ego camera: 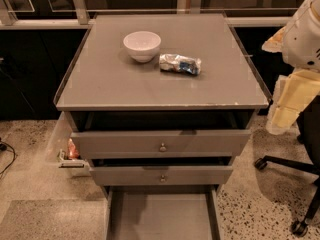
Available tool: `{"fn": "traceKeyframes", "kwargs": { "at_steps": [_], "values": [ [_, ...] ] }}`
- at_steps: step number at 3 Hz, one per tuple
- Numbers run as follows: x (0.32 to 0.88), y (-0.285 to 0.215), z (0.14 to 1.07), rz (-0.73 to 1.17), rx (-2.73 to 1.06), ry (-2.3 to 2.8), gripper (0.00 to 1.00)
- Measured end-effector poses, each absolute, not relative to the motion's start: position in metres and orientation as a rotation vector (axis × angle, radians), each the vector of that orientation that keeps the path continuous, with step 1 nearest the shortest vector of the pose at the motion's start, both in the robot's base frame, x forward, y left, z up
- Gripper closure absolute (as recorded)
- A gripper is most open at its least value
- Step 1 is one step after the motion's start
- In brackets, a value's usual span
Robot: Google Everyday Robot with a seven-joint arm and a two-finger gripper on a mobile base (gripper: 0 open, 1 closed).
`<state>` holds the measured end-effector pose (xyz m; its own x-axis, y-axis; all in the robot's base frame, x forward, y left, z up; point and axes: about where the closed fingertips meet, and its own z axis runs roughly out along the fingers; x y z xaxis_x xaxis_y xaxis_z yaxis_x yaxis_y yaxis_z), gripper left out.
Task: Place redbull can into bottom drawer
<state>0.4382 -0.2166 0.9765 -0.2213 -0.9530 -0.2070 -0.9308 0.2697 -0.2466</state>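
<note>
The small, crinkled silver redbull can with blue patches (180, 64) lies on its side just right of the round white ceramic bowl (142, 45), near it but apart, on the flat grey cabinet top (150, 91). I judge it light, thin-walled and slick, likely to buckle under a hard squeeze, so I would take it gently across its short width at mid-length. I can read no lettering on it. My pale white-and-yellow gripper (290, 104) hangs well right of the bowl, beyond the cabinet's edge, with nothing visibly in it. It is fully open. The long, flat grey bottom drawer (160, 216) stands pulled out, well below the bowl.
</note>
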Motion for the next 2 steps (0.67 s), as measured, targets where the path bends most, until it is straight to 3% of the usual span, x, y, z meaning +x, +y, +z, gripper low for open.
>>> {"fn": "traceKeyframes", "kwargs": {
  "at_steps": [2],
  "values": [
    [0.467,-0.202,0.974,-0.047,-1.752,2.156,0.00]
  ]
}}
